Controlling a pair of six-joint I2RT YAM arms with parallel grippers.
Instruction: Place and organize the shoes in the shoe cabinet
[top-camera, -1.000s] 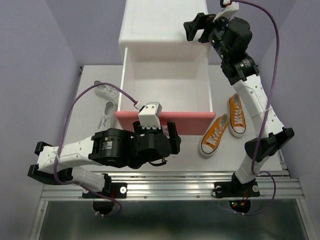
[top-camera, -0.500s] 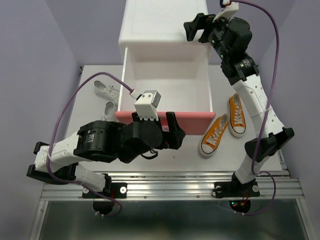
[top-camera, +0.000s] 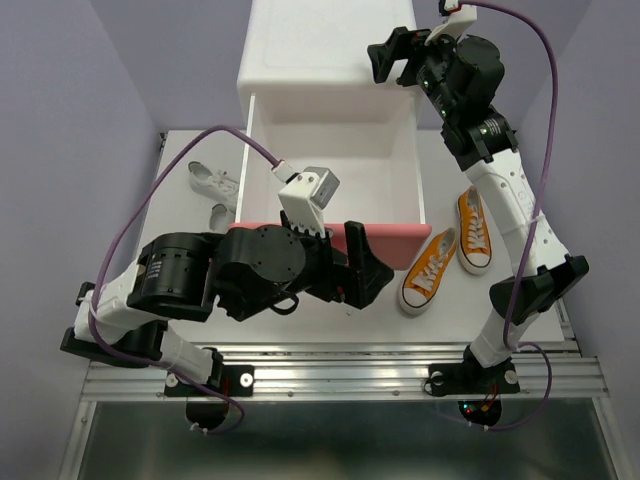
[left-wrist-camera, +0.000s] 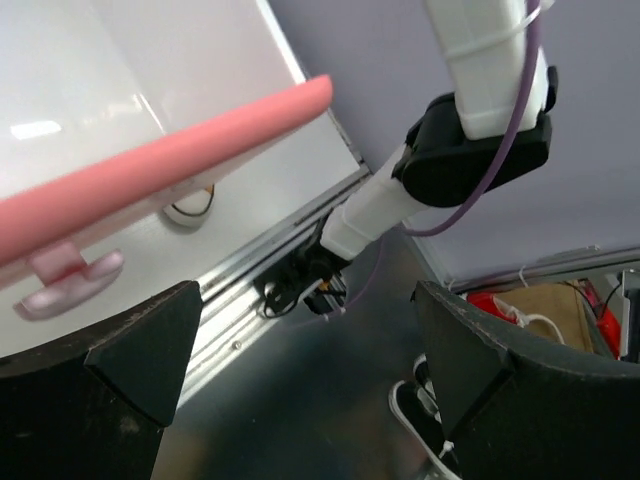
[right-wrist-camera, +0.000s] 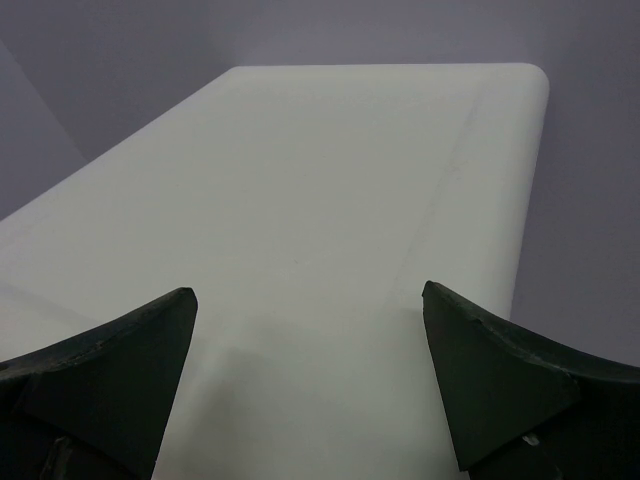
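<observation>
The shoe cabinet (top-camera: 328, 50) stands at the back, its upper drawer (top-camera: 330, 165) pulled out and bare inside. The pink drawer front (top-camera: 400, 240) faces me. My left gripper (top-camera: 370, 268) hangs open and holds nothing, just in front of that pink front, near its right half. In the left wrist view the pink front (left-wrist-camera: 170, 150) and its knob (left-wrist-camera: 70, 278) pass above the open gripper (left-wrist-camera: 300, 390). Two orange shoes (top-camera: 428, 268) (top-camera: 474, 230) lie right of the drawer. Two white shoes (top-camera: 213, 180) (top-camera: 218, 215) lie to its left. My right gripper (top-camera: 393, 58) hovers open over the cabinet top (right-wrist-camera: 350, 200).
The right arm's base (top-camera: 475, 365) and lower link (left-wrist-camera: 470, 130) stand close in front and to the right of the orange shoes. A metal rail (top-camera: 340, 375) runs along the table's near edge. Purple walls close in the table on the left, the back and the right.
My left arm has swung to the right along the drawer front, its wrist turning toward the orange shoes. The right arm has held still above the cabinet.
</observation>
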